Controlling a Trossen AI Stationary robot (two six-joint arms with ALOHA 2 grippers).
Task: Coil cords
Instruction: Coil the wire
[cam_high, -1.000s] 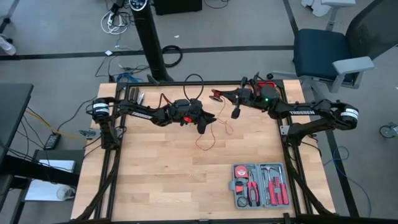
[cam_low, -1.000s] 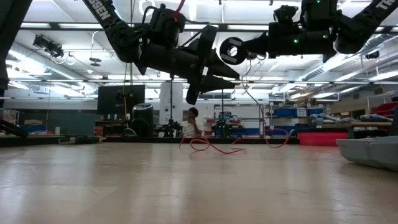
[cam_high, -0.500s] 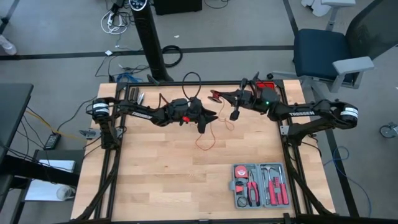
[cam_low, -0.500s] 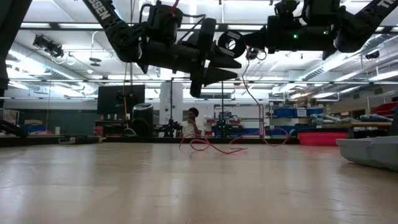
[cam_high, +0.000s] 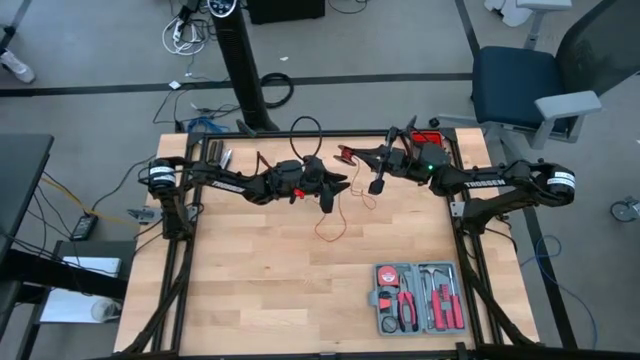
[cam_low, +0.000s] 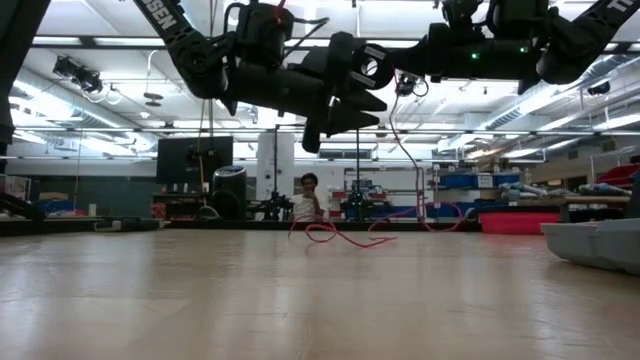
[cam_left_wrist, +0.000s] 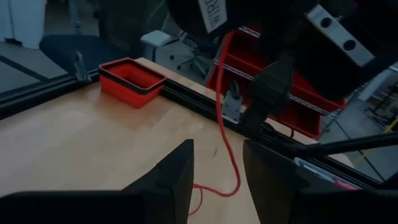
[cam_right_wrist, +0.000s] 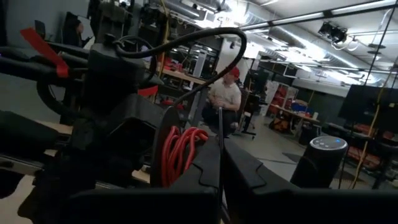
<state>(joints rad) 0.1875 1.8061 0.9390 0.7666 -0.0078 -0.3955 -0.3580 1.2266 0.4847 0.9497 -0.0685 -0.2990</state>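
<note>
The thin red cord is partly wound into a small coil (cam_right_wrist: 179, 151) at the tips of my right gripper (cam_high: 352, 154), which is shut and held high over the table's far middle. One strand (cam_left_wrist: 229, 118) drops from the coil to the tabletop. There its free end lies in loose loops (cam_high: 330, 226), also seen as loops (cam_low: 340, 238) in the low view. My left gripper (cam_high: 335, 192) hovers just left of the strand, open. In its wrist view the strand hangs beyond the gap between its fingers (cam_left_wrist: 177, 177), with no contact showing. My right gripper has the coiled end of the red cord (cam_right_wrist: 186, 140) at its fingertips, several turns together. The fingers themselves hide the exact place of contact. They come in about level from the table's right. The coil is lifted clear, and the strand (cam_low: 397, 135) hangs slack to the table.
A grey tool case (cam_high: 418, 298) with red-handled tools lies open at the near right, its edge (cam_low: 600, 245) showing in the low view. A red bin (cam_left_wrist: 130, 78) sits at the far right corner. A person sits in the room beyond the table.
My left gripper has rolled and tipped a little where it hovers, staying open. The coil stays at my right gripper's tips, and the loops on the table lie as before.
</note>
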